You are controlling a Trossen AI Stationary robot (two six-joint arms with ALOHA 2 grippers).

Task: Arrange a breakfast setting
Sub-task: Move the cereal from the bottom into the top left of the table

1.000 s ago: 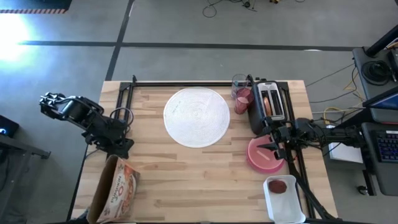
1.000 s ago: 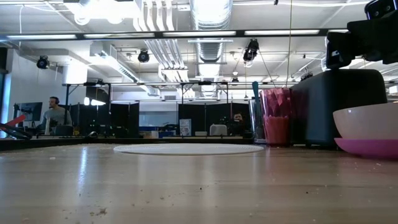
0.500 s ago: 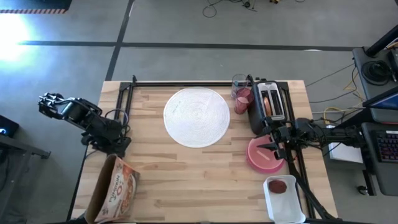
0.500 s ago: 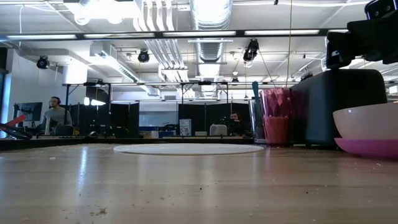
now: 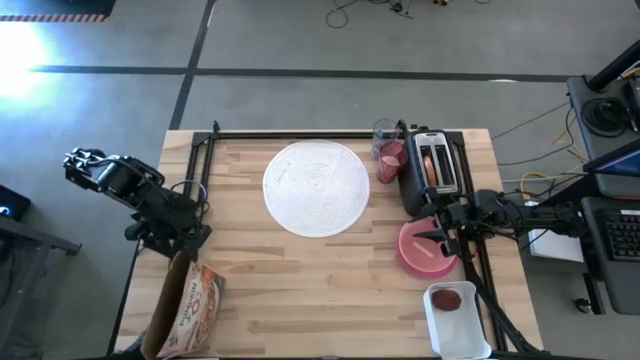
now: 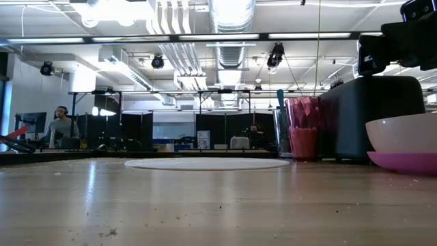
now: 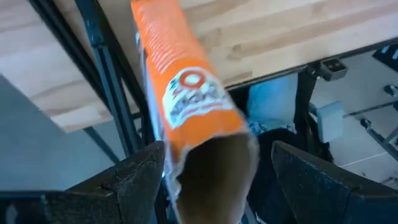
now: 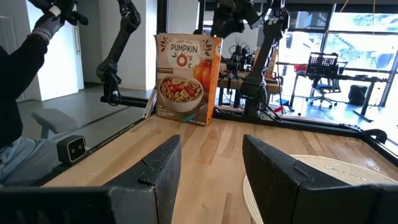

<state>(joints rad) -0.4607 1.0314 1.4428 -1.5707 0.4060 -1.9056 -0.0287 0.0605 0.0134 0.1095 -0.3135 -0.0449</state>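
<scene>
Since the earlier frame our left hand [image 5: 172,243] has shifted slightly at the counter's [image 5: 300,290] left edge, open, apparently straddling the cereal [image 5: 185,300] top. Right hand [image 5: 437,238] hangs open over the bowl [image 5: 425,247]. The disc [image 5: 316,187] is bare; nothing is arranged yet.

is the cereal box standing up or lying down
Standing upright. The right wrist view shows the cereal box on its base at the table edge, with the left gripper around its top.

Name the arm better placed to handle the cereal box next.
Left. The left gripper sits at the cereal box top, open fingers around it; the right gripper is over the magenta plate.
</scene>
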